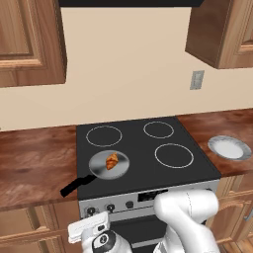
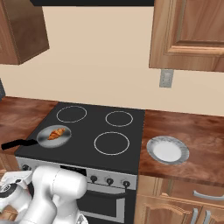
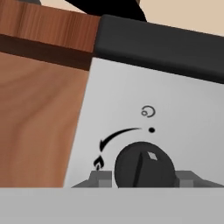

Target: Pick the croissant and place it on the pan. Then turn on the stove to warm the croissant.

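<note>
- The croissant (image 1: 112, 160) lies on the pan (image 1: 101, 170), which sits on the stove (image 1: 192, 170) over its front-left ring, up and beyond the jaws; so the placing looks done and the knob is the step in hand.
- The gripper (image 3: 144, 179) is low at the steel front, with one black knob (image 3: 143, 165) between its fingertips (image 3: 101, 178). The jaws stand spread to either side of the knob; whether they touch it I cannot tell.
- To do this well, I would centre the knob between the jaws, close squarely on its rim, then turn along the curved arrow toward the flame mark, which sits just beside the near-side tip.
- This seems the leftmost knob, close to the wooden cabinet front; it should be the one for the burner under the pan, though I cannot confirm that.
- The pan holds the croissant alone, its black handle pointing out over the stove's front-left corner.
- The plate (image 1: 230, 147) on the worktop (image 1: 34, 158), well off to the far side from the jaws, holds nothing.
</note>
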Controlling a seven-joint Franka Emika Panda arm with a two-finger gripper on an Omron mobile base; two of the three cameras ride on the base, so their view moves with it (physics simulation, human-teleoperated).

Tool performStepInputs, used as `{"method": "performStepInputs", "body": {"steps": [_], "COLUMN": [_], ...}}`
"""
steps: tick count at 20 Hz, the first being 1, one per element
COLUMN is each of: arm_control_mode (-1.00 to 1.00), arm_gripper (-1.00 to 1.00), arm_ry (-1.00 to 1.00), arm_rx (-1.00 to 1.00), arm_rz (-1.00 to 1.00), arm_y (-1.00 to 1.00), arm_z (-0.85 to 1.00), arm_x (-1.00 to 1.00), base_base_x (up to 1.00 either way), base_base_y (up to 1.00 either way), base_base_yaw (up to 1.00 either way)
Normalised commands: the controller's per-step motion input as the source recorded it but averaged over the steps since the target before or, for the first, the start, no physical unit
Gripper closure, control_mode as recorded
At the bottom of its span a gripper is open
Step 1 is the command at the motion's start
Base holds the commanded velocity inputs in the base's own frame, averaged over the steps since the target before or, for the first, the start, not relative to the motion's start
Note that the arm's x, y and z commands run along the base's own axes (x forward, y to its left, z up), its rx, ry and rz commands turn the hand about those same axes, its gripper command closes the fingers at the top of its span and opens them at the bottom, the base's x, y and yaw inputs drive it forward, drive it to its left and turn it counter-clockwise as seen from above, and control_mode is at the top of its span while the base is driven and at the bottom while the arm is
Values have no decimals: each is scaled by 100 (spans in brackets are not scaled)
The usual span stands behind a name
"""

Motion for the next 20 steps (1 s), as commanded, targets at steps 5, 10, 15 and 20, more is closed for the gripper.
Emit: {"method": "performStepInputs", "body": {"steps": [5, 10, 15, 20], "arm_control_mode": [-100, -100, -100, -100], "arm_gripper": [100, 100, 100, 100], "arm_ry": [0, 0, 0, 0], "arm_rx": [-25, -25, -27, -42], "arm_rz": [17, 13, 13, 19], "arm_y": [3, 23, 12, 7], "arm_z": [1, 11, 31, 31], "arm_x": [62, 84, 83, 49], "base_base_x": [0, 0, 0, 0], "base_base_y": [0, 0, 0, 0], "base_base_yaw": [0, 0, 0, 0]}}
